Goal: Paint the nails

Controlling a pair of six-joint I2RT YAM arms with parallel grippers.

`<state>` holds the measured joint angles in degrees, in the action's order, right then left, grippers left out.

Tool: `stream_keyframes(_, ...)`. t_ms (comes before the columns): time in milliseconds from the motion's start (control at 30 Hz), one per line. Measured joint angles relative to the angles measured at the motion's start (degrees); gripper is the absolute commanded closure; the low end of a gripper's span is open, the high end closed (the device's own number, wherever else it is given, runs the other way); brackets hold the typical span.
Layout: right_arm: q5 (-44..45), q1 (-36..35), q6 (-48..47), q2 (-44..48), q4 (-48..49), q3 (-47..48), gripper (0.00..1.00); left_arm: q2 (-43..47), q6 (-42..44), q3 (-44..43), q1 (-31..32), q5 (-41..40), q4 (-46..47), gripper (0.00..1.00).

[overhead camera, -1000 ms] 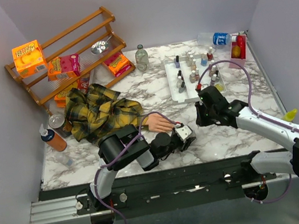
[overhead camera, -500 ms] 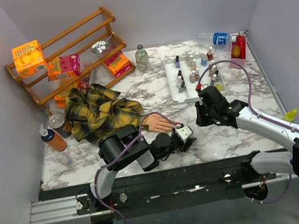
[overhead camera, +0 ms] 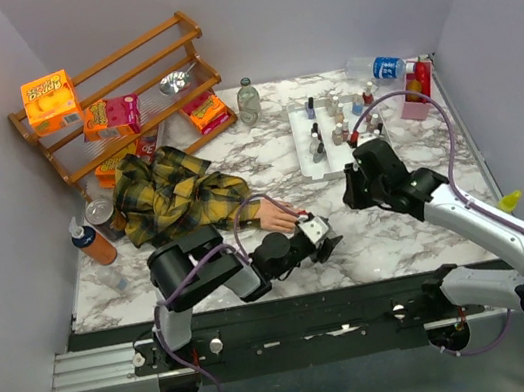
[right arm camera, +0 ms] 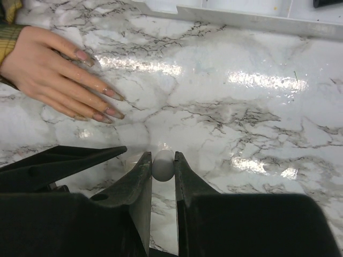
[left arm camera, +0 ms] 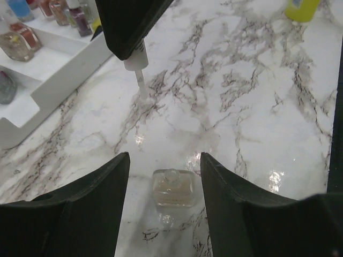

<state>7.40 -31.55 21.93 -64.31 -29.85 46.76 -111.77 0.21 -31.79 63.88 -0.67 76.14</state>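
Note:
The peach mannequin hand [overhead camera: 276, 216] sticks out of the yellow-and-black plaid sleeve [overhead camera: 176, 196] and lies flat on the marble. Its nails [right arm camera: 115, 97] look pinkish-brown in the right wrist view. My left gripper [overhead camera: 318, 235] is open just right of the fingertips. Its jaws [left arm camera: 164, 158] stand either side of a small clear uncapped polish bottle [left arm camera: 172, 187] without touching it. My right gripper [overhead camera: 352, 198] is shut on the white brush cap [right arm camera: 163, 166]. The brush [left arm camera: 142, 85] hangs above the marble beyond the bottle.
A white tray [overhead camera: 309, 162] with several polish bottles stands behind the right gripper. A wooden rack [overhead camera: 113, 100] with boxes is at the back left. An orange bottle [overhead camera: 96, 243] stands at the left edge. A yellow object [overhead camera: 510, 201] sits at the right.
My right gripper has lifted and drawn back a little with the brush cap. My left arm's elbow has shifted left while its gripper stays at the bottle.

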Motion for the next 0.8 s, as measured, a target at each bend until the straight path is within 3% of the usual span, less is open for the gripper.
stream_keyframes(400, 0.4, 0.0, -0.6, 1.3, -1.4, 2.8, 0.99, 15.4, -3.0, 10.0, 0.2, -5.1, -4.7, 0.29)
stream_keyframes(567, -0.1, 0.0, -1.6, 2.4, -1.4, 3.2, 0.99, 26.1, -8.2, 4.0, 0.3, -14.2, -24.2, 0.26)
stream_keyframes(667, -0.3, 0.0, -1.9, 2.6, -1.4, 3.3, 0.99, 29.5, -11.6, -2.3, 0.0, -19.6, -37.2, 0.15)
stream_keyframes(700, -0.4, 0.0, -2.1, 2.6, -1.4, 3.4, 0.99, 30.5, -12.8, -3.0, -0.2, -20.9, -39.7, 0.05)
stream_keyframes(733, -0.5, 0.0, -2.1, 2.6, -1.3, 3.5, 0.99, 31.8, -14.9, -3.5, -0.3, -22.9, -43.3, 0.01)
stream_keyframes(800, -0.8, 0.0, -2.1, 2.6, -1.3, 3.5, 0.99, 34.2, -18.6, -3.8, -0.6, -26.5, -49.7, 0.01)
